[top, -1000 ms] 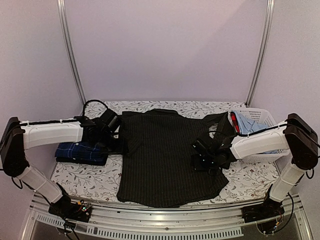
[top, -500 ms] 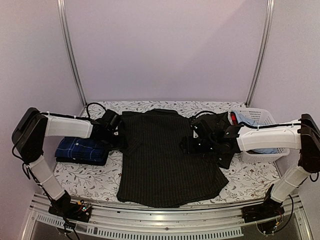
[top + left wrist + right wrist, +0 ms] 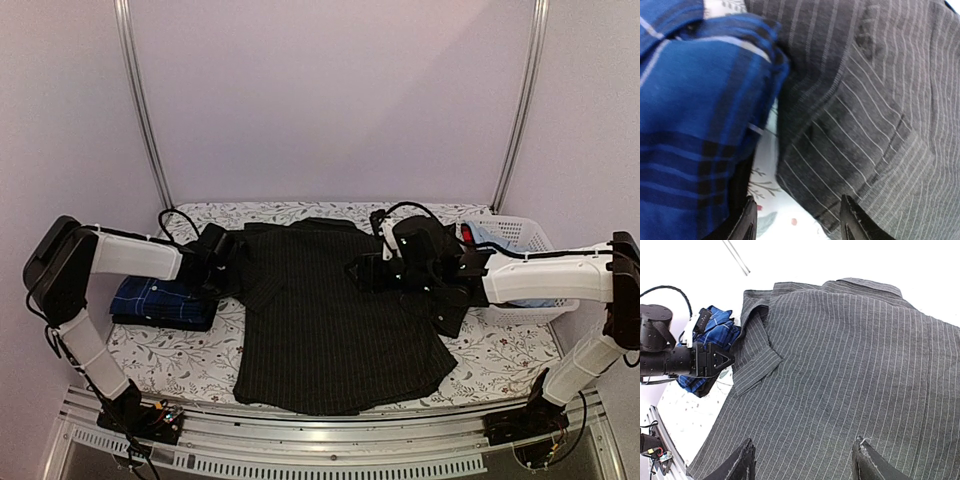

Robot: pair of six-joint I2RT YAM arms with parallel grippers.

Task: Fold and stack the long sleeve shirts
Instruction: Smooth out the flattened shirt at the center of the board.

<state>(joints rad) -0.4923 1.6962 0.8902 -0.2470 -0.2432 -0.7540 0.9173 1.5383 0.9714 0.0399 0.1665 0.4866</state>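
Logging shirt layout and claw states

Found black pinstriped shirt (image 3: 320, 320) spread flat on table (image 3: 500, 355), collar at far side. Noted navy checked shirt (image 3: 160, 300) folded at left, just beside it. Saw left claw (image 3: 800, 222) released, low over the gap between both shirts. Saw right claw (image 3: 805, 462) released, poised above black pinstriped shirt.

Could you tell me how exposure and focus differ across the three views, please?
Top external: even, soft light, but the black pinstriped shirt reads nearly featureless. Left wrist: the blue checked shirt is soft with closeness. Right wrist: the table is blown out white, and the pinstriped shirt looks grey.
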